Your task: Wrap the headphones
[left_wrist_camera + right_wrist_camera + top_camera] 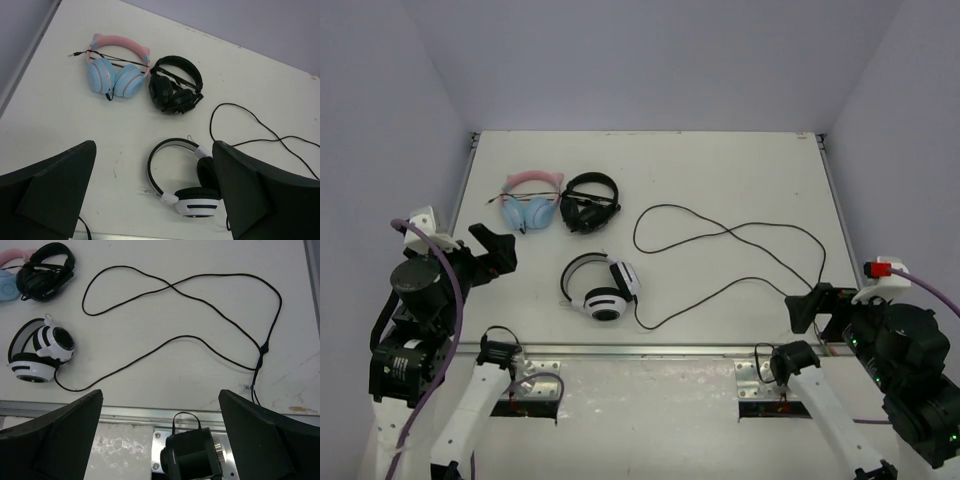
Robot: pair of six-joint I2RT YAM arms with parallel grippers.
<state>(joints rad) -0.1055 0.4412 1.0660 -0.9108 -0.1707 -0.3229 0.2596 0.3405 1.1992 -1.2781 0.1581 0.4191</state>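
Note:
The white headphones (602, 290) lie on the table left of centre, black ear pads and striped cups showing. Their thin black cable (728, 232) runs loose to the right in wide, crossing loops. The headphones also show in the left wrist view (192, 202) and in the right wrist view (42, 347), where the cable (172, 286) spreads across the table. My left gripper (495, 252) is open and empty, above the table to the left of the headphones (154, 150). My right gripper (817, 308) is open and empty over the front right edge (161, 395).
A pink-and-blue cat-ear pair (532, 200) and an all-black pair (590, 203) lie side by side behind the white pair. A metal rail (650, 350) runs along the table's front edge. Walls close the table in at the back and sides.

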